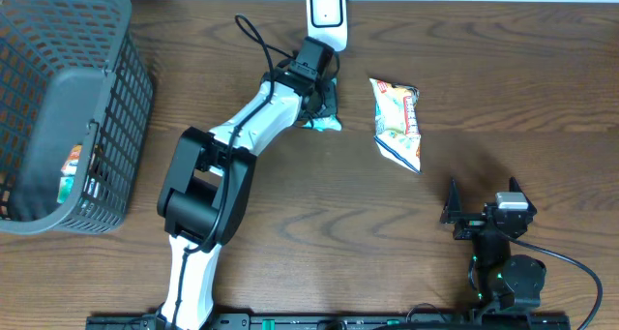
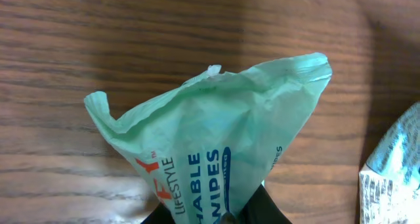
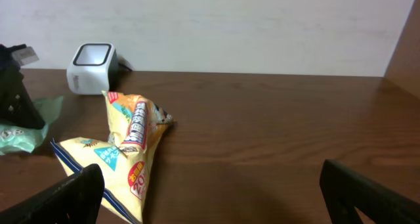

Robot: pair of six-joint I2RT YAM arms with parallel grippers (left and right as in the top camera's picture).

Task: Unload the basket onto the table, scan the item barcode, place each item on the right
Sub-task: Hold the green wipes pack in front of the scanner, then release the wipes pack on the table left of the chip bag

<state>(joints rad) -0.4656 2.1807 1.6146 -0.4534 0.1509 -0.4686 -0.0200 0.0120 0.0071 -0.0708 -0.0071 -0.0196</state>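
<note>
Mid-task by the look of it: item picked, scan not confirmed. The left gripper (image 2: pixel 223 214) is clamped tight on the lower end of a green wipes packet (image 2: pixel 216 138), fingers pressed together on the film. The packet fans out above the pinch and sits on the wood. From overhead, the packet (image 1: pixel 324 120) is just in front of the white barcode scanner (image 1: pixel 326 15) at the far edge of the table (image 1: pixel 290 224), close but apart from it. No barcode shows on the packet face in any view, so I can't tell if it faces the scanner window. Likely left to do: turn or tip the packet toward the scanner and get the read.

The left arm is stretched long across the table from its base at the near edge. It angles up and right, wrist near the scanner.

The right gripper (image 1: pixel 482 206) has its fingers spread wide and holds nothing. It is parked low near its base and looks along the table.

A yellow snack bag (image 1: pixel 397 122) lies flat right of the packet, not touching it. A grey mesh basket (image 1: pixel 58 107) stands at far left with something inside, too small to tell what
</note>
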